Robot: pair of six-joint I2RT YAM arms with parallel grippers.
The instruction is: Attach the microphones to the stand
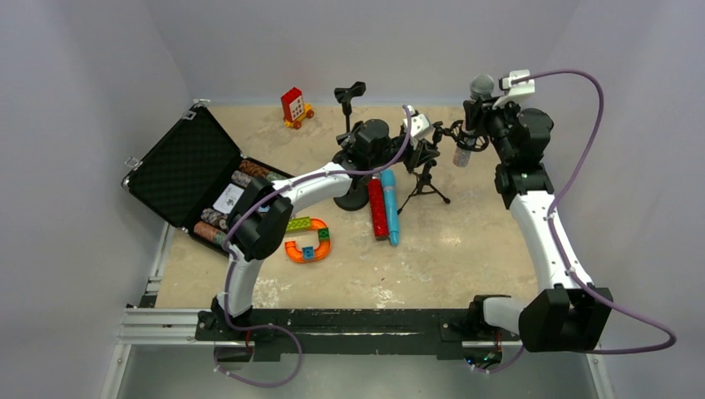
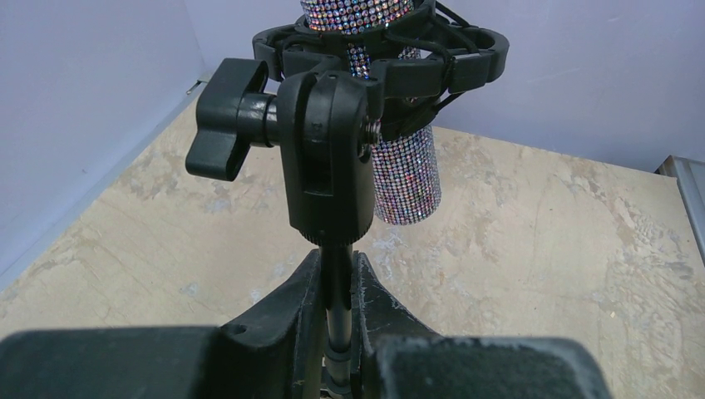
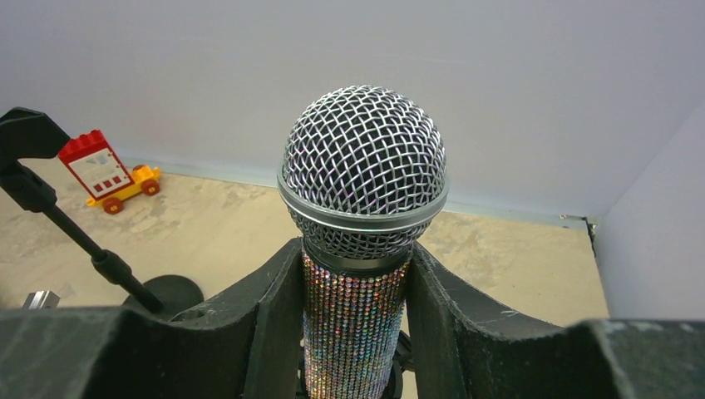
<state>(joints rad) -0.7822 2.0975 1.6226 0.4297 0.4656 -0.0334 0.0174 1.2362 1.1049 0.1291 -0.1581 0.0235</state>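
Over the sandy table [image 1: 482, 241], the left gripper [image 2: 337, 278] clamps the tripod stand [image 1: 425, 184] by its thin stem. The right gripper [image 3: 356, 278] grasps the silver glitter microphone [image 3: 362, 166], upright through the shock mount [image 2: 391, 58], its lower end hidden from the right wrist camera. The red glitter microphone [image 1: 377, 208] and the light-blue microphone [image 1: 390, 208] lie side by side near the stand's legs.
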